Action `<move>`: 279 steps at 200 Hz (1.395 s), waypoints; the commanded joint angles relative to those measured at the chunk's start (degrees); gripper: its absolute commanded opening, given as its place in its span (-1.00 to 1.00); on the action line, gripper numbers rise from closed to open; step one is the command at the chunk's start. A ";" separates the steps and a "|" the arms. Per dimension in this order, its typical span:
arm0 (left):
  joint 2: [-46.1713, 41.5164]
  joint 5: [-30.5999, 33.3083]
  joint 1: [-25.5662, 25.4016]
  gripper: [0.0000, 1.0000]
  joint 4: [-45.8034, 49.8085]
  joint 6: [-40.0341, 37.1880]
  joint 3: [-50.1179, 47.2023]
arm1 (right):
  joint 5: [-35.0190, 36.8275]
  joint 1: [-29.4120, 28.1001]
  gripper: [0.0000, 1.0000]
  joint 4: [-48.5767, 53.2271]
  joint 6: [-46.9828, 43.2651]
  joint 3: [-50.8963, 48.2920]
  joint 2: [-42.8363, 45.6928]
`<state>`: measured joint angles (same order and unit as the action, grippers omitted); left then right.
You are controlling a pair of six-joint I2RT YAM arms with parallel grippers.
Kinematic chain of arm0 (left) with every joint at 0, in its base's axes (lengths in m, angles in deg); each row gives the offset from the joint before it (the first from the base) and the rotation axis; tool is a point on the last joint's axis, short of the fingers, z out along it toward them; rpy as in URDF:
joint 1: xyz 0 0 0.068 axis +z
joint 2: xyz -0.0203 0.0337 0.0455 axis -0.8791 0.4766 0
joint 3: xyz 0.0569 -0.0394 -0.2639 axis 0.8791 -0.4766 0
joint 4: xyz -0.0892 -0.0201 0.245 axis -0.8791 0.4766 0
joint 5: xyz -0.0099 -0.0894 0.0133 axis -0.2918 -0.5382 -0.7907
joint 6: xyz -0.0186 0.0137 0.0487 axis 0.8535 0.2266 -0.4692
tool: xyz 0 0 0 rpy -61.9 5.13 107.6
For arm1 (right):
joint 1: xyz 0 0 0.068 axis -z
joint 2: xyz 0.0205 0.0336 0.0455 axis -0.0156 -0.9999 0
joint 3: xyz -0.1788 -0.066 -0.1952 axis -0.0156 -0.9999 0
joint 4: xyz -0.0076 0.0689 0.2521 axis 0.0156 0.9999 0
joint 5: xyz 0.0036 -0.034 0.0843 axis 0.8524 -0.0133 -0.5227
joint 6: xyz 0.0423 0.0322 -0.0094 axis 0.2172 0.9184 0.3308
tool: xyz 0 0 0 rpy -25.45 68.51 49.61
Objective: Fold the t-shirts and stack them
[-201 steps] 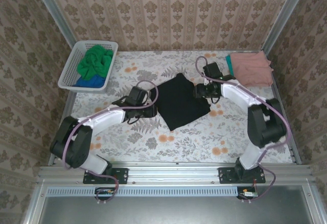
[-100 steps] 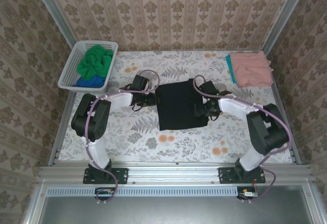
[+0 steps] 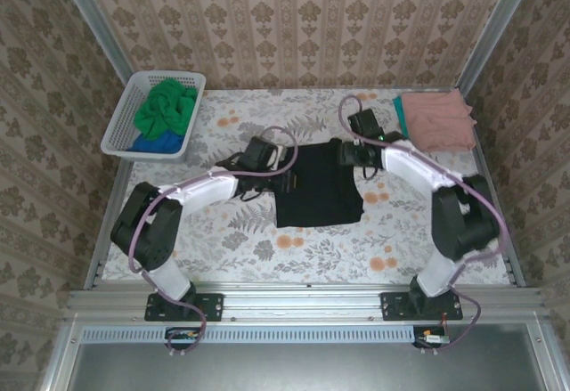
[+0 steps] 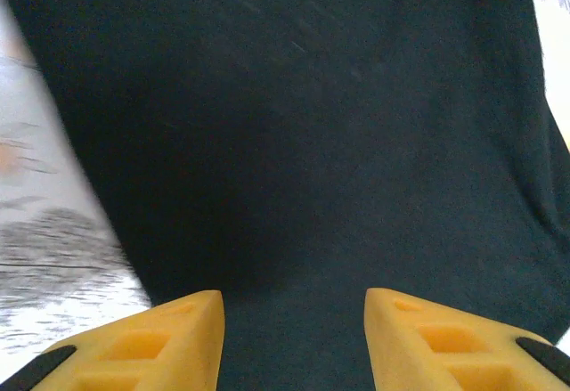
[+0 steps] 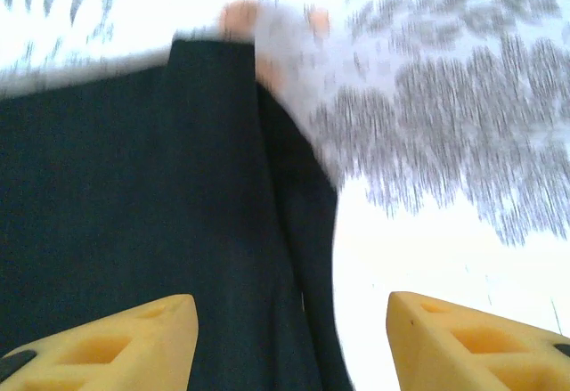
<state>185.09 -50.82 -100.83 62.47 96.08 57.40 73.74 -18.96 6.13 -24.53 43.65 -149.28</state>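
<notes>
A folded black t-shirt [image 3: 319, 186] lies flat in the middle of the table. My left gripper [image 3: 281, 163] is at its upper left edge; in the left wrist view its yellow fingers [image 4: 178, 333] stand apart over black cloth [image 4: 303, 124], and the gripper [image 4: 294, 306] is open. My right gripper [image 3: 349, 153] is at the shirt's upper right corner, open [image 5: 289, 311], straddling the shirt's folded edge [image 5: 294, 231]. A folded salmon pink t-shirt [image 3: 438, 120] lies on a teal one [image 3: 401, 115] at the back right. Green [image 3: 166, 106] and blue [image 3: 157, 144] t-shirts sit crumpled in the basket.
The white lattice basket [image 3: 121, 122] stands at the back left corner. A floral cloth [image 3: 294, 240] covers the table. Metal frame posts and patterned walls close in the back and both sides.
The black t-shirt has turned from a diamond to square with the table. My left gripper moved right onto its left edge. The right gripper came back up to the shirt's top right corner.
</notes>
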 commanded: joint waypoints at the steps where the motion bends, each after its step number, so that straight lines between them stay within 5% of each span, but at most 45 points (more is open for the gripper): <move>1: 2.82 1.52 -1.06 -0.07 1.83 -0.64 -0.96 | -5.49 1.64 0.19 1.16 -2.02 7.59 -8.62; 32: 3.16 1.77 -1.28 -0.10 -0.43 0.80 -7.67 | -6.44 4.62 0.14 3.55 -2.69 15.12 -17.39; 77: 3.54 1.69 -1.32 -0.10 -2.50 2.09 -11.91 | -8.01 9.91 -0.24 4.56 -3.16 16.62 -17.20; 100: 3.57 0.76 -1.27 -0.10 -3.40 2.29 -11.72 | -10.06 10.04 -0.21 4.06 -2.97 12.20 -11.32; 150: 3.66 -0.84 -1.33 -0.10 -3.76 2.25 -10.41 | -17.21 5.21 0.17 -8.37 1.20 -9.74 1.17; 229: 5.30 -0.81 -1.23 -0.10 -4.63 3.16 -9.42 | -18.45 2.95 0.17 -13.93 3.63 -20.03 0.95; 279: 1.32 1.65 -0.71 -0.14 -5.06 5.51 -11.96 | -17.06 -0.98 -0.02 -15.58 5.03 -20.73 0.75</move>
<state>186.83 -50.58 -102.27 54.62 98.64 48.72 59.34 -16.10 -6.00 -21.01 24.46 -147.76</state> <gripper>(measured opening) 0.444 0.494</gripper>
